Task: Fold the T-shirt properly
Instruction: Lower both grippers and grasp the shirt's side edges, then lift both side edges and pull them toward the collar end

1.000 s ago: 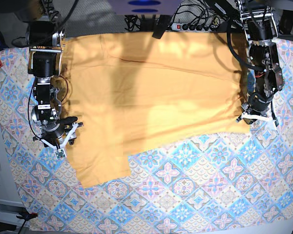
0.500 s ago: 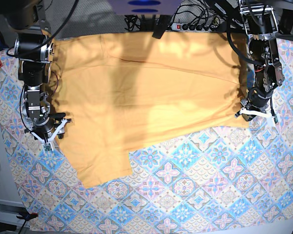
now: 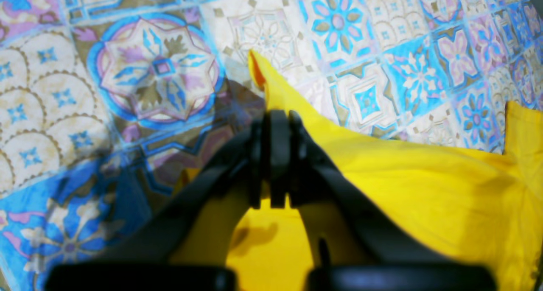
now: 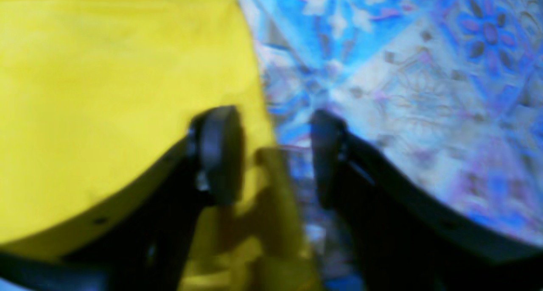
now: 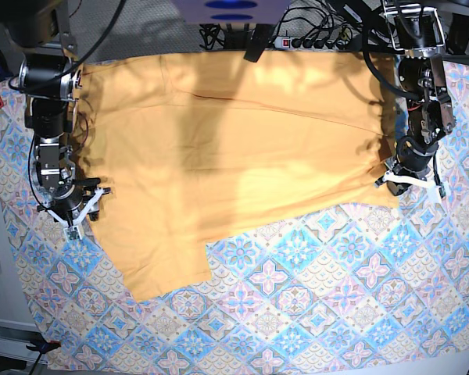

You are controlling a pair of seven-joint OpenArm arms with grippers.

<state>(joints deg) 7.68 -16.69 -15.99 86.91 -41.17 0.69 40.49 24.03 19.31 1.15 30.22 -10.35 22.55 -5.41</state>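
Left end effector pinches the T-shirt edge; right end effector straddles its edge, parted.

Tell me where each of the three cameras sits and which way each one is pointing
Base: overhead, looking down on the T-shirt spread on the tablecloth; both arms show.
Left wrist: behind the left gripper, facing down along its shut fingers, which pinch the T-shirt's edge over tablecloth.
Right wrist: behind the right gripper, its parted fingers astride the T-shirt's edge, tablecloth beyond.
Shared: every view shows the T-shirt and tablecloth; the base view also shows both grippers.
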